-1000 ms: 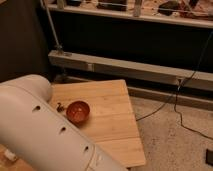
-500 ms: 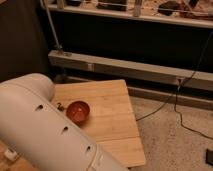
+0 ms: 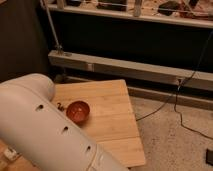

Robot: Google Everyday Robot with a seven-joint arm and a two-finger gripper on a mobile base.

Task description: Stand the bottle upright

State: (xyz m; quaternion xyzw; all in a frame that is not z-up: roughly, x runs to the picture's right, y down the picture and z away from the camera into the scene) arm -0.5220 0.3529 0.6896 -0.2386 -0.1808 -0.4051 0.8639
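A dim room: speckled floor, a low wooden table [image 3: 117, 107] before a metal rack. In the camera view, the white arm [image 3: 45, 132] fills the lower left, beside a red-brown bowl [image 3: 77, 111]. The gripper is out of frame past the arm, its fingers closing; on what, I cannot tell. The bottle is not visible, perhaps hidden behind the arm. This is likely the grasping step; the next move calls for tipping the bottle onto its base.
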